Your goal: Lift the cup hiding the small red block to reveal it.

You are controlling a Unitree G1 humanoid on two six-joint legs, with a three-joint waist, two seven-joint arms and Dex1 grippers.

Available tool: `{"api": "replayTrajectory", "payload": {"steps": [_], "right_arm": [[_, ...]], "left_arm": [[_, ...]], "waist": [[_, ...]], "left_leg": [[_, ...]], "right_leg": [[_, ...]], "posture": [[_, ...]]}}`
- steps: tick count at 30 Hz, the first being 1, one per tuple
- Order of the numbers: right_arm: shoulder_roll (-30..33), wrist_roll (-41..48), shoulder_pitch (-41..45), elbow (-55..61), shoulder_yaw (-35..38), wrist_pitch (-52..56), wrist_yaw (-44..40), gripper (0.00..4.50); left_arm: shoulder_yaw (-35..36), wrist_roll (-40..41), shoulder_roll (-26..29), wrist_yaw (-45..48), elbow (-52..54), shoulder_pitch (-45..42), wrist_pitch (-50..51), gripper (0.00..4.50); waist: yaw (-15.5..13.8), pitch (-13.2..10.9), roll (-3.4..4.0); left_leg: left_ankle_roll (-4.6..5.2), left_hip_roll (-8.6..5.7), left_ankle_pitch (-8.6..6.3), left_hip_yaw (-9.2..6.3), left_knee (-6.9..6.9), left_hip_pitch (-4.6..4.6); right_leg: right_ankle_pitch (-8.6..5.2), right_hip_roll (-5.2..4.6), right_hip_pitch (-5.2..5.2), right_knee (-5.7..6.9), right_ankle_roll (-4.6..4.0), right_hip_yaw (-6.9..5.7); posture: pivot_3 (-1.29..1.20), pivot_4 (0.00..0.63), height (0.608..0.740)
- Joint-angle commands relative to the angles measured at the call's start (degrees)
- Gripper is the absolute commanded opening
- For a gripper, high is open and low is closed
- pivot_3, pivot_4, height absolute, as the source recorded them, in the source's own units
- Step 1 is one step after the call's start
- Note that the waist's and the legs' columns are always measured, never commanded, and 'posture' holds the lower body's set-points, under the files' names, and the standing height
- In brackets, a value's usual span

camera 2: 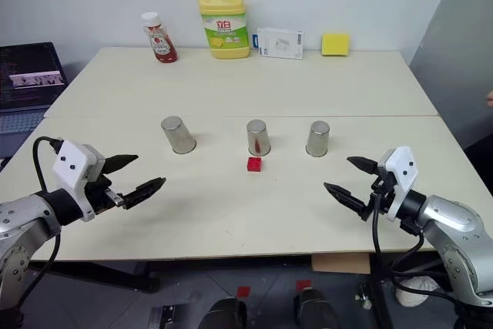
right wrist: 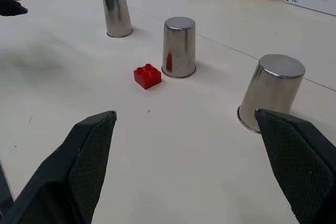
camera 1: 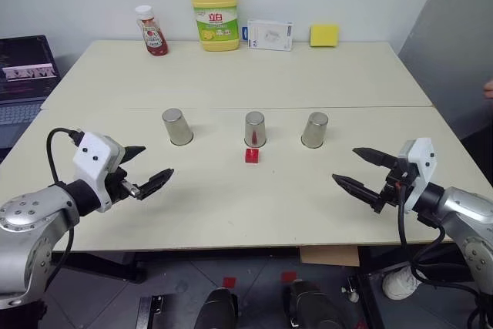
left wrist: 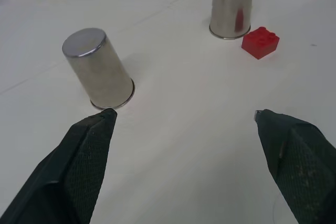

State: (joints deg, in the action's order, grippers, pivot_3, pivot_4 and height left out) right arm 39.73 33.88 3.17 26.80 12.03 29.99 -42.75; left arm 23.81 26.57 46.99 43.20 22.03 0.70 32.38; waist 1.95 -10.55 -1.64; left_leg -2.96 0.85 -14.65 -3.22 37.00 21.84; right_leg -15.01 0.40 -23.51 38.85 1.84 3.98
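Three identical steel cups stand upside down in a row across the table: a left cup [camera 1: 177, 127], a middle cup [camera 1: 255, 129] and a right cup [camera 1: 314, 129]. The small red block [camera 1: 252, 156] lies uncovered on the table, just in front of the middle cup and almost touching it. My left gripper [camera 1: 156, 161] hovers open near the front left, short of the left cup [left wrist: 100, 69]. On the front right my right gripper [camera 1: 345, 164] is open too, short of the right cup [right wrist: 271, 92]. Neither holds anything.
Along the table's far edge stand a white-capped sauce bottle [camera 1: 152, 31], a yellow detergent bottle [camera 1: 214, 13], a white box [camera 1: 270, 35] and a yellow sponge [camera 1: 324, 34]. A laptop [camera 1: 27, 75] sits beside the table on the left.
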Motion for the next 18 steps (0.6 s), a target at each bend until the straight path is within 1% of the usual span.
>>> {"api": "replayTrajectory", "payload": {"steps": [1,5,12,18], "right_arm": [[0.4,-0.3,1.4,0.3,0.3,-1.3,-0.6,4.47],[0.1,-0.5,1.9,0.1,-0.3,-1.4,-0.6,4.47],[-0.7,-0.8,1.3,0.6,-1.1,-1.7,-0.5,4.47],[-0.6,-0.8,0.9,0.7,-1.0,-1.8,-0.7,4.47]], "left_arm": [[0.0,0.0,0.2,1.2,0.6,-0.2,-2.7,4.5],[0.3,1.5,0.0,1.4,0.9,-0.7,-1.7,4.5],[0.0,3.0,1.6,3.4,1.7,-0.2,-0.3,4.5],[0.5,6.1,2.3,5.6,2.7,0.3,2.7,4.5]], "waist": [[0.0,0.0,0.0],[0.0,0.0,0.0],[0.0,0.0,0.0],[0.0,0.0,0.0]], "left_leg": [[0.0,0.0,0.0,0.0,0.0,0.0],[0.0,0.01,0.0,0.0,0.0,-0.01],[0.0,0.01,0.0,-0.01,0.0,0.0],[0.0,0.01,0.0,0.0,0.0,0.0]], "right_leg": [[0.0,0.0,0.0,0.0,0.0,0.0],[0.0,0.0,0.0,0.01,0.0,-0.01],[0.0,0.0,0.0,0.0,0.0,-0.01],[0.0,0.0,0.0,0.0,0.0,-0.01]], "posture": [[0.0,0.15,0.74],[0.0,0.15,0.74],[0.0,0.15,0.74],[0.0,0.15,0.74]]}}
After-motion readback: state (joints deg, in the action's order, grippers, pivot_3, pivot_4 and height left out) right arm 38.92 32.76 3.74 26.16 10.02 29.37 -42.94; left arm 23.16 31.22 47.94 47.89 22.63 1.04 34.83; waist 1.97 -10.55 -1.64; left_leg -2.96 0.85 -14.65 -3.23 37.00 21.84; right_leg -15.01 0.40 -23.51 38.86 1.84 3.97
